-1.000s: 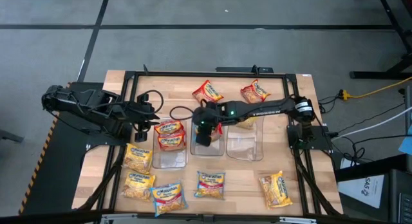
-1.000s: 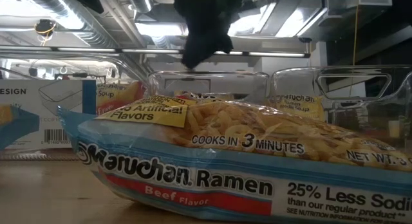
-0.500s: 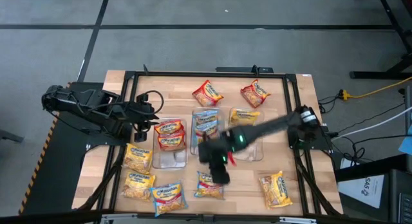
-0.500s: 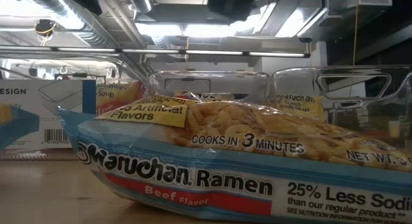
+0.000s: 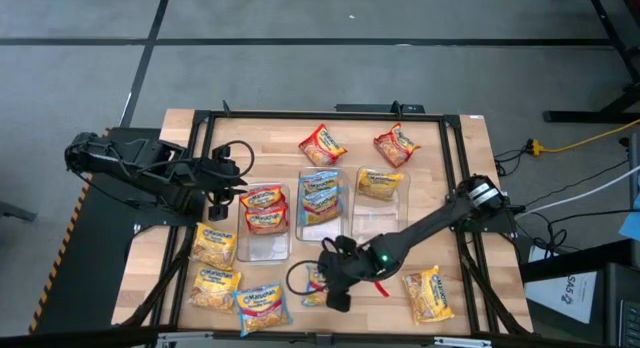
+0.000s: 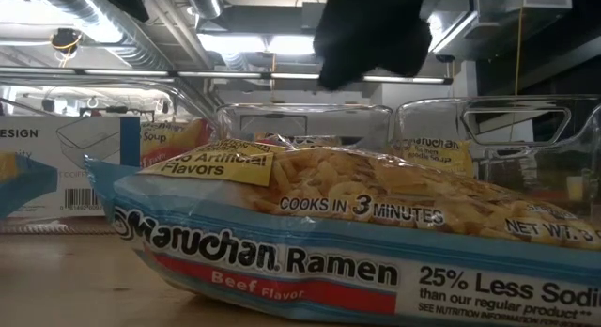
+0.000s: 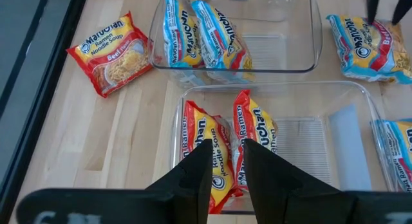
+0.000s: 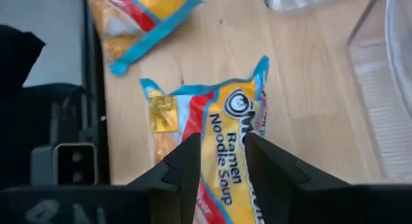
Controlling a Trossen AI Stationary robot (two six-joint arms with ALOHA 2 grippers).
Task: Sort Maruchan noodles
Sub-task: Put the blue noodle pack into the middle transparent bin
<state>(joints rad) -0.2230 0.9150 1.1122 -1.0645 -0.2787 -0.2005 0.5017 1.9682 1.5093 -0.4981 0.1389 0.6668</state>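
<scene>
Packet of blue-edged crinkly plastic Maruchan ramen (image 8: 222,147) lay flat on the wooden table (image 5: 390,263) near its front edge | right gripper (image 8: 219,161) hovered above it, fingers parted, holding nothing | advice: descend square, pinch mid-packet | left gripper (image 7: 223,166) waited, fingers parted and empty, over the clear plastic bin (image 7: 335,130) of red packets.
</scene>
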